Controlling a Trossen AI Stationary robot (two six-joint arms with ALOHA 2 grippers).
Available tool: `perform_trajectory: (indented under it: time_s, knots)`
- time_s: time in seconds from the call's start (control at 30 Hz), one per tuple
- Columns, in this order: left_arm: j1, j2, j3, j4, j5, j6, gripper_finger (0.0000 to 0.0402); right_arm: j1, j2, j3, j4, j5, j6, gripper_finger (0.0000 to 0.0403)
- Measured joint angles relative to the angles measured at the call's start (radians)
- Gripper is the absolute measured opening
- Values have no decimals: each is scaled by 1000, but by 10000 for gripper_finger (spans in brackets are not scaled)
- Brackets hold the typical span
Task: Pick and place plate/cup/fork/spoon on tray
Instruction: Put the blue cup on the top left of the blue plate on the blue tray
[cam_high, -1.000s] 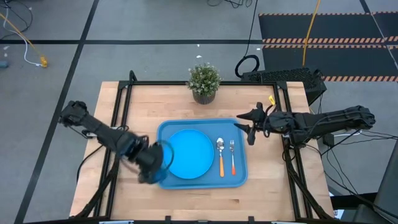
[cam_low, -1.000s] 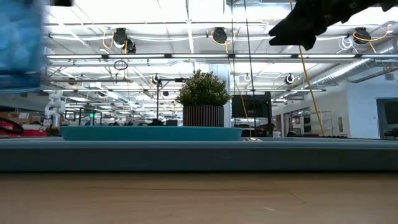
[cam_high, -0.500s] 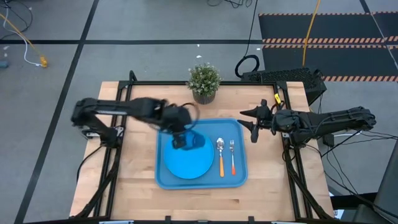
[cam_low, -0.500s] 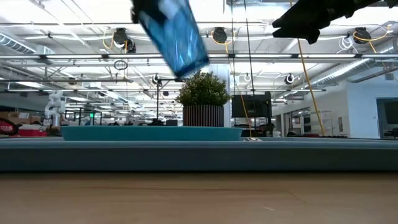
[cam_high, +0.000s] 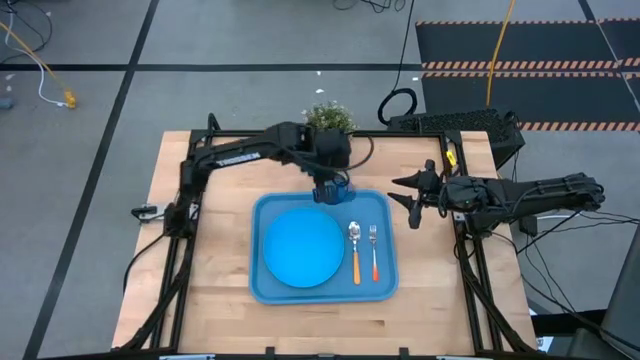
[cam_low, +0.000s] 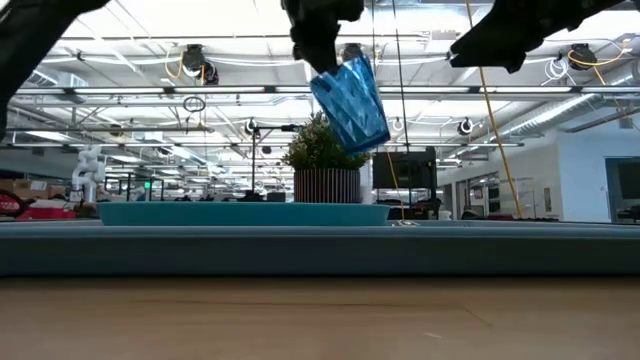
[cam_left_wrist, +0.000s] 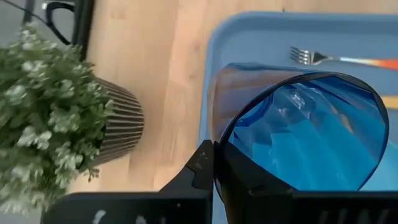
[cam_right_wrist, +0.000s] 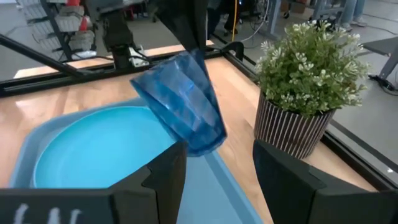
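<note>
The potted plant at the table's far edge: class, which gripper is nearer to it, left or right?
Left. The left gripper, holding the cup, hangs just in front of the plant, over the tray's far rim. The right gripper waits off the tray's right side.

A dark blue see-through cup (cam_high: 334, 189) hangs tilted in the air above the top edge of the blue tray (cam_high: 266, 288), centre frame. A round sky-blue plate (cam_high: 302, 248) lies flat on the tray's left; spoon (cam_high: 354, 250) and fork (cam_high: 374, 250) lie side by side at its right.
</note>
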Motion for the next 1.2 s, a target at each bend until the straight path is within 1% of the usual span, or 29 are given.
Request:
perform_trajectory:
  time_s: [0.07,0.2,0.4,0.5,0.6,0.67,0.8,0.87,0.97,1.07,1.2]
  knots:
    - [7,24,21,-15,9,42,8,0,-20,0,-25,-2,1,180]
    - [7,49,23,-47,14,106,8,0,-62,0,-58,-5,5,180]
    - [12,83,23,-26,14,177,8,0,-115,0,-72,2,-21,180]
    - [22,95,26,29,15,209,8,0,-124,0,-72,40,-16,180]
    - [36,100,25,-2,-10,222,8,0,-124,0,-78,53,23,180]
    - [41,96,25,-24,-44,222,8,0,-120,0,-80,52,52,180]
    - [44,74,25,-212,-112,188,8,0,-112,0,-79,52,96,180]
    - [55,69,24,-288,-121,163,8,0,-106,0,-79,52,111,180]
    - [68,47,2,-271,-120,121,8,0,-96,0,-80,52,134,180]
    - [77,9,-8,-285,-118,124,8,0,-86,0,-84,50,154,180]
    - [103,-66,-82,-282,-109,90,8,1,-75,0,-93,48,166,180]
